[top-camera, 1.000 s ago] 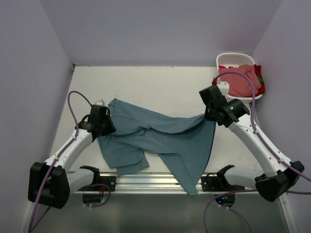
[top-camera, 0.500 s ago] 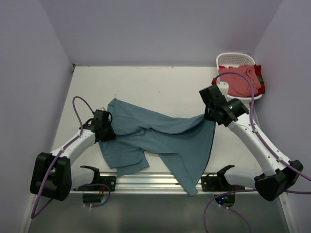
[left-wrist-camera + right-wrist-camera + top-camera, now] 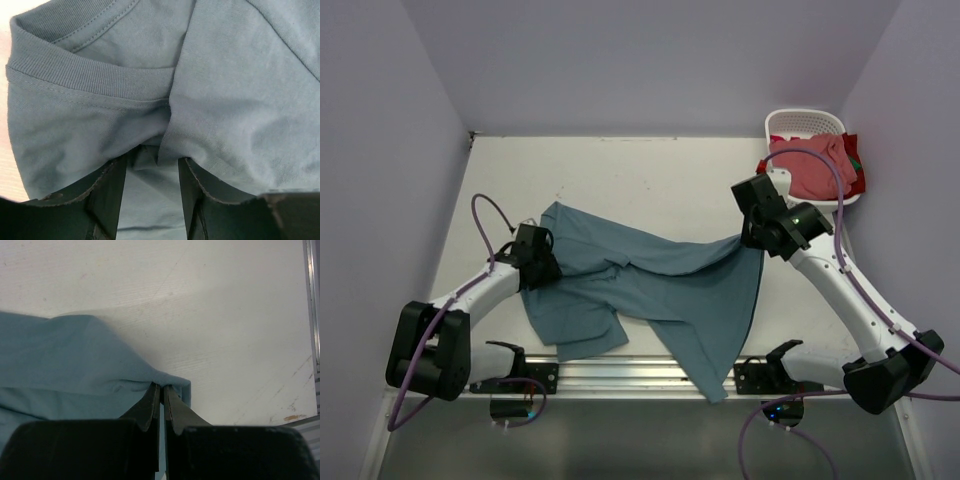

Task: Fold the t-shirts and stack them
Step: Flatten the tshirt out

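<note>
Teal t-shirt [image 3: 650, 285] lay crumpled across the table [image 3: 650, 170], one flap hanging over the near edge. At its collar, the left gripper [image 3: 150, 167] stood with fingers [image 3: 107, 195] parted, a cloth fold between them. Farther right, the right gripper [image 3: 162, 390] was clamped on a shirt corner. Beyond, the salmon t-shirt [image 3: 815, 165] filled the basket [image 3: 805, 122]. Since a second earlier, the left arm had drawn nearer; the shirt lay unchanged.

No legible text or labels anywhere
</note>
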Motion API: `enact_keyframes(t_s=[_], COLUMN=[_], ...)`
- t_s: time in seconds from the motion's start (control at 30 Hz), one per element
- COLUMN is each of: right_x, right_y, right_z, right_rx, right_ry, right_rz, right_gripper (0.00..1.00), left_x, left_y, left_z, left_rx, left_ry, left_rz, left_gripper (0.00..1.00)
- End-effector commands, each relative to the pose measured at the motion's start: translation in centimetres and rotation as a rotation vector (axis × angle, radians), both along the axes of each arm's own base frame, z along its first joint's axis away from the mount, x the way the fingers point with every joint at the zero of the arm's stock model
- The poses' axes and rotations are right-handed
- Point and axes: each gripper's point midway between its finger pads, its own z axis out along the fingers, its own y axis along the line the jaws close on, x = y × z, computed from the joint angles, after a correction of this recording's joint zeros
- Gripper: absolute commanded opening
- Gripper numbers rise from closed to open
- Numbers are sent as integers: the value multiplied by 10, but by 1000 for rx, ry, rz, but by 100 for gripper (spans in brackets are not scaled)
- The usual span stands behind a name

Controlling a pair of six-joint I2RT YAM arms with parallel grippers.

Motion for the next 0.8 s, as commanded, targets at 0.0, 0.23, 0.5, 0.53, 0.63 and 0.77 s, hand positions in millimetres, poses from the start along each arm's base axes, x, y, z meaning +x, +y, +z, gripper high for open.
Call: enact_keyframes(t_s=[0.0,0.23,0.5,0.53,0.63,0.77], right_x=[4,3,0,0,0,0], right_y=[0,-2,-2,-2,-2,-2], right_z=[2,1,-1,0,-1,-2], right_rx=[2,4,9,9,12,13], right_ry=[-18,-19,-15,-19,-18,-17], right_rz=[2,-5,-2,-2,0,-1], right_gripper=[0,0,0,0,0,0], left_x=[14,14,19,19,20,22], left_y=[5,-1,-5,-5,-5,-3], left_z=[7,5,22,25,31,36], left_rx=[30,1,-13,-12,-11,0], left_ry=[-53,-57,-98,-99,-113,-124], left_rz=[12,-11,-33,-34,-37,-34], left_gripper=[50,31,17,16,16,3])
